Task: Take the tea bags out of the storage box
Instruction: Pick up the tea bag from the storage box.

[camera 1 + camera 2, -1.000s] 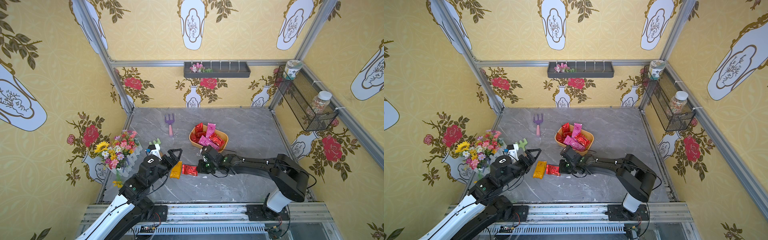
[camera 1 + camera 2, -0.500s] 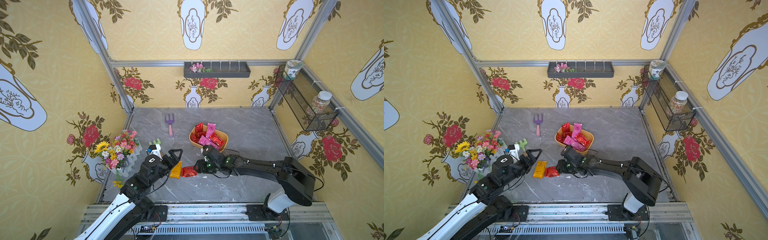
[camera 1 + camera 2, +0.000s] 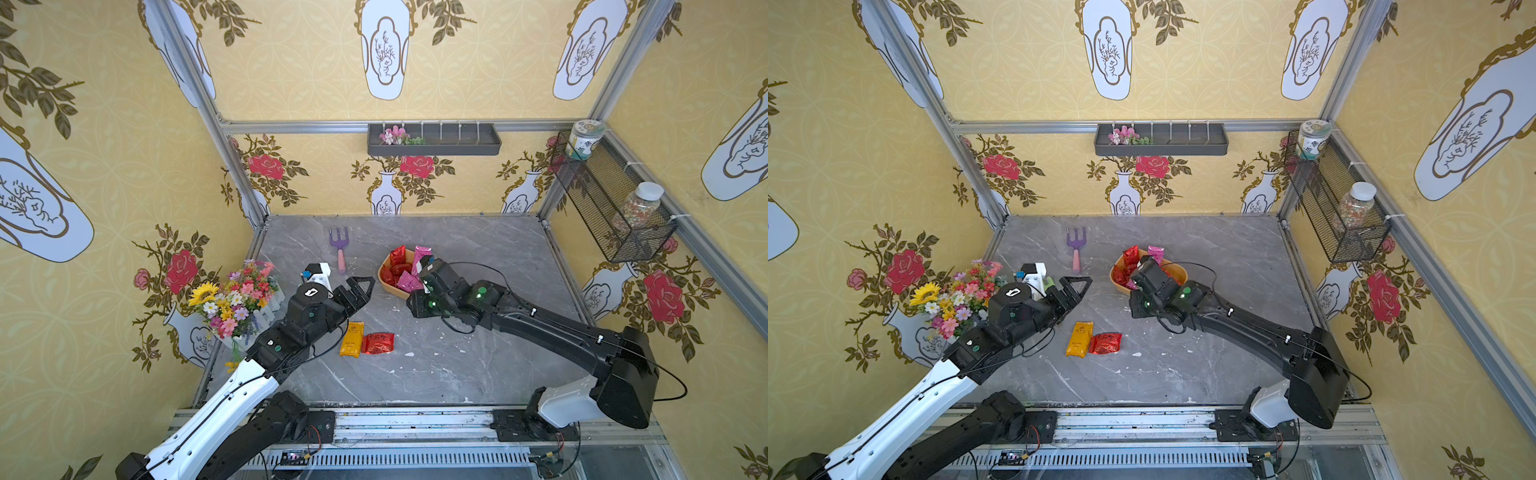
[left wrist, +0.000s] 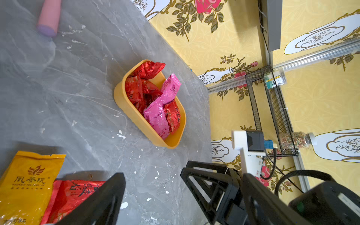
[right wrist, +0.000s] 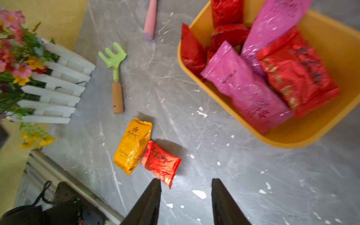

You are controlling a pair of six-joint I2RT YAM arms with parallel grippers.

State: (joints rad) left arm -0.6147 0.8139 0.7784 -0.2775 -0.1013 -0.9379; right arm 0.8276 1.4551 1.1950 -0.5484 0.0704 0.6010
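The storage box point(image 3: 386, 284), an orange-yellow tub, stands mid-table in both top views point(image 3: 1180, 272) and holds several red and pink tea bags point(image 4: 155, 101). An orange-yellow tea bag point(image 3: 351, 339) and a red tea bag point(image 3: 378, 343) lie side by side on the table in front of it. My right gripper point(image 5: 186, 181) hovers open over bare table between the red tea bag point(image 5: 161, 162) and the box point(image 5: 292, 138), holding nothing. My left gripper point(image 3: 365, 287) is open and empty, left of the box and behind the two loose sachets.
A purple hand rake point(image 3: 338, 246) lies at the back left, a green one point(image 5: 115, 58) near a flower bouquet with a white fence point(image 3: 239, 299) on the left edge. A grey wall tray point(image 3: 434, 141) and a wire-mesh basket point(image 3: 611, 208) with jars hang on the walls.
My right gripper let go of the red tea bag beside the orange-yellow one, opened, and drew back up toward the box. The left arm rose a little too.
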